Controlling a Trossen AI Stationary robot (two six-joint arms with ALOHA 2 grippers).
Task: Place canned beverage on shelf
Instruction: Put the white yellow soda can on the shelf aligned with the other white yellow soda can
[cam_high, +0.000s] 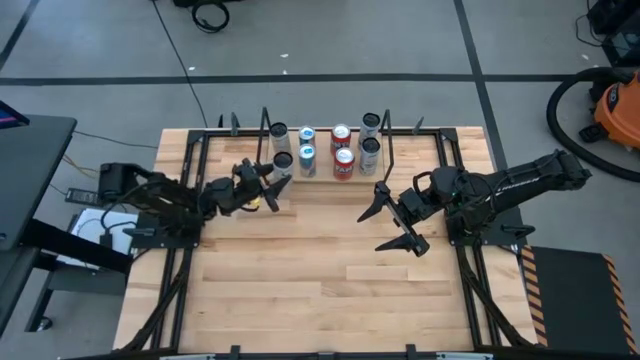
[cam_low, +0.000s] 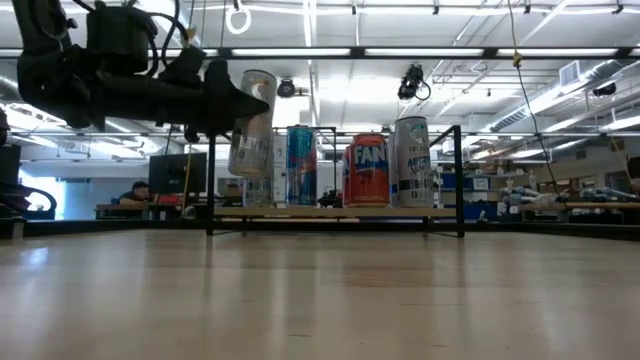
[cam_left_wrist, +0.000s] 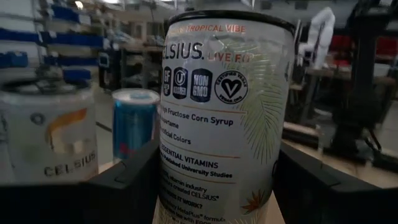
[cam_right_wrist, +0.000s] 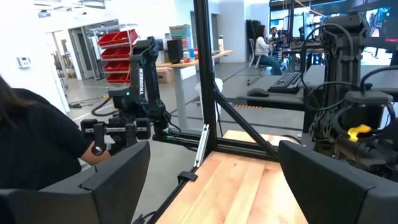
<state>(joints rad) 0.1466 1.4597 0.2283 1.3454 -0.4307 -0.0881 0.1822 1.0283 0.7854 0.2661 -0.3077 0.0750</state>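
The shelf is a low light-wood board between black rod uprights at the table's far middle. Several cans stand upright on it, among them a blue can, a red can and a white can. My left gripper is at the shelf's left end, shut on a white Celsius can, which also shows in the left wrist view. My right gripper is open and empty above the table, near the shelf's right end. My left gripper pinches the white Celsius can's side wall, at about mid-height, between its two fingers. The fingers lie level and come from the table's left side. The can is lifted clear above the shelf board and tilts slightly.
A second white Celsius can and a blue can stand close beyond the held can. Black frame rails run along the table's left and right sides. Bare wood lies toward the near edge. A person shows beyond the table.
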